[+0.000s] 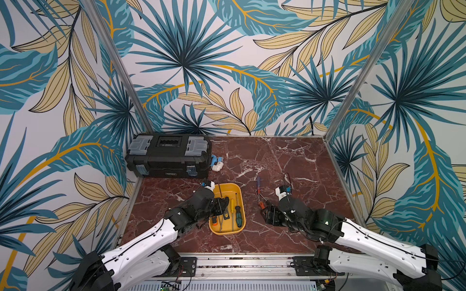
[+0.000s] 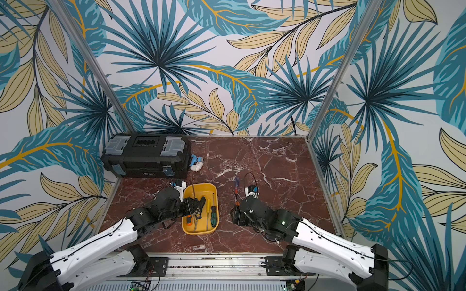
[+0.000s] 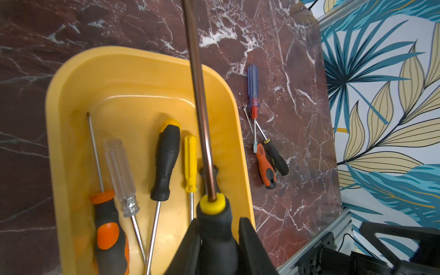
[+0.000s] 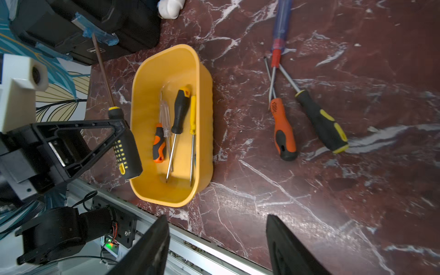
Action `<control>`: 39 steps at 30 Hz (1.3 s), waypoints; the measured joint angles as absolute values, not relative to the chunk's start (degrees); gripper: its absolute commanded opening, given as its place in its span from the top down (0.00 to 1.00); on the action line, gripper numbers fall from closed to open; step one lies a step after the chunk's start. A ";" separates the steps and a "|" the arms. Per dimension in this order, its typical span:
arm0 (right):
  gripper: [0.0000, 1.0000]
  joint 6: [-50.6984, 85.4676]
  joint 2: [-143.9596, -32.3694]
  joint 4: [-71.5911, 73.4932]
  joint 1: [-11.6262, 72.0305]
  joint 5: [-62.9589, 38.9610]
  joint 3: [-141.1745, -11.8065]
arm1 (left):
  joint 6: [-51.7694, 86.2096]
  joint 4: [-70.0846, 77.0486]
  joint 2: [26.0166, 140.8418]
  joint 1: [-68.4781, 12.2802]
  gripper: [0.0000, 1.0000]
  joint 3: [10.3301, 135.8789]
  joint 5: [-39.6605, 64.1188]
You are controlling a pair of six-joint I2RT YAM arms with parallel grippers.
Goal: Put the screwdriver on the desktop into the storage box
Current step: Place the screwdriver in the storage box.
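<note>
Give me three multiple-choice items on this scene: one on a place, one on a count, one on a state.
1. Where does the black toolbox stand?
A. at the desktop's far left corner
B. at its near right corner
C. at its middle

2. How many screwdrivers lie loose on the desktop?
A. one
B. three
C. five

3. The left gripper is:
A. open and empty
B. shut on the toolbox latch
C. shut on a screwdriver's handle

Answers:
1 A: it sits against the back wall, at the left edge.
2 B: the blue-handled screwdriver, orange-handled screwdriver and black-and-yellow screwdriver lie to the right of the storage box.
3 C: its jaws clamp the held screwdriver over the storage box.
</note>
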State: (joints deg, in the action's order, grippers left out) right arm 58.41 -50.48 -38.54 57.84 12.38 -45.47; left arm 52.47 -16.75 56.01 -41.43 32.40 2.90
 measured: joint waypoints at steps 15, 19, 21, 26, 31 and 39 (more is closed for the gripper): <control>0.33 57.34 -55.18 -43.07 57.84 14.76 -47.77 | 52.71 -16.60 66.32 -44.38 1.00 33.63 -0.47; 0.33 57.28 -55.55 -43.16 57.84 14.79 -49.58 | 50.19 -18.37 71.42 -44.42 1.00 36.47 -1.08; 0.33 57.60 -55.11 -43.20 57.84 14.87 -49.67 | 49.23 -18.94 73.21 -44.42 1.00 37.54 -1.08; 0.34 58.37 -52.47 -43.35 57.84 15.20 -49.67 | 49.32 -19.31 73.10 -44.42 1.00 37.43 -1.19; 0.34 58.54 -51.68 -43.38 57.84 15.18 -49.67 | 50.15 -18.76 72.10 -44.42 1.00 36.34 -1.50; 0.34 57.89 -53.43 -43.40 57.84 16.19 -49.67 | 50.54 -18.81 72.01 -44.42 1.00 36.62 -2.87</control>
